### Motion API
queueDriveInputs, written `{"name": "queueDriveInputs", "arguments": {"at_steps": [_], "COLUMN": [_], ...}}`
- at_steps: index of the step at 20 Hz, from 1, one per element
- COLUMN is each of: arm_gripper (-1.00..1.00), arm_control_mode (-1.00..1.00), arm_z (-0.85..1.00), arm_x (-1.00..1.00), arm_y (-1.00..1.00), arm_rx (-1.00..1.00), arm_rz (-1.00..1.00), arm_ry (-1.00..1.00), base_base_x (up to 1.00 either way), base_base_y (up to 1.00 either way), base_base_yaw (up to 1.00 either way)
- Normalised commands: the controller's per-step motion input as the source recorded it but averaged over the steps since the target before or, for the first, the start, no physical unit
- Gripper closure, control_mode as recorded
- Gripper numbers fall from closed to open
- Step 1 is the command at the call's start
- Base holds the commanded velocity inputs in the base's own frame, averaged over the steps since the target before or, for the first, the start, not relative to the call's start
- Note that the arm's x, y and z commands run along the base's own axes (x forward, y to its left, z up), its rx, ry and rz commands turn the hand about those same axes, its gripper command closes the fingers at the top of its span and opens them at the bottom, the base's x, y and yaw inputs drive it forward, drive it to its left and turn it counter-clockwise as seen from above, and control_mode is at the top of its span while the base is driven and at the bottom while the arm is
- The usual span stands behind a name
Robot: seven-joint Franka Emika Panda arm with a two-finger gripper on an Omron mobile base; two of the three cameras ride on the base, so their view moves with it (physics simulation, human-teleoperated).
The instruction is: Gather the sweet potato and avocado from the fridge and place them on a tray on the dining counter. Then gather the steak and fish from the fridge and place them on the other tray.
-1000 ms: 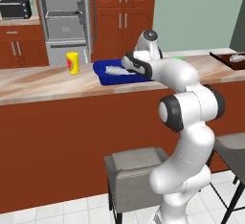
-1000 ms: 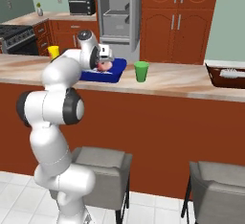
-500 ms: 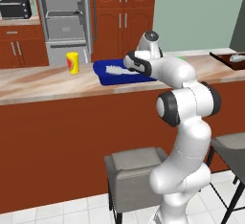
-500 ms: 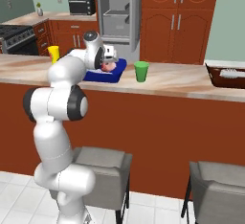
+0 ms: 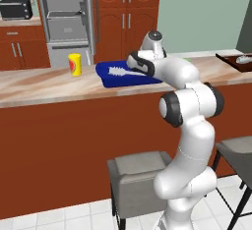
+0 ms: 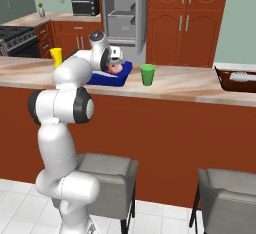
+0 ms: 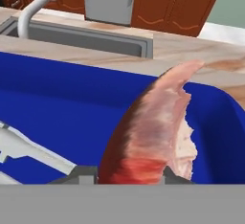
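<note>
My gripper (image 7: 129,175) is shut on the steak (image 7: 153,137), a red-pink slab that stands up between the fingertips. It hangs low over the bright blue tray (image 7: 57,98) on the dining counter (image 5: 39,89). The pale fish (image 7: 24,146) lies in that tray, left of the steak. From the right base, the gripper (image 6: 114,63) and steak (image 6: 116,68) sit above the blue tray's (image 6: 107,79) far end. The dark brown tray (image 6: 237,80) rests at the counter's far right. I cannot make out the sweet potato or avocado. The fridge (image 5: 66,17) stands open behind the counter.
A yellow cup (image 5: 74,64) stands left of the blue tray and a green cup (image 6: 147,74) right of it. Beyond the tray are a sink (image 7: 81,39) and faucet (image 7: 33,5). Grey stools (image 5: 140,175) stand below the counter front.
The arm has reached further forward over the blue tray, carrying the steak deeper above it. The grip has not changed and the base has stayed put.
</note>
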Motion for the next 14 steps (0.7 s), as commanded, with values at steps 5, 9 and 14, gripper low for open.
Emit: {"name": "queueDriveInputs", "arguments": {"at_steps": [5,9,14], "arm_gripper": [-1.00,-1.00,-1.00], "arm_control_mode": [-1.00,-1.00,-1.00], "arm_z": [0.03,0.50,0.50], "arm_x": [-0.31,-0.53,-0.93], "arm_y": [0.00,0.01,0.00], "arm_rx": [0.00,0.00,0.00], "arm_rz": [0.00,0.00,0.00], "arm_ry": [-0.07,-0.11,-0.11], "base_base_x": [0.00,0.00,0.00], "base_base_y": [0.00,0.00,0.00], "base_base_yaw": [0.00,0.00,0.00]}}
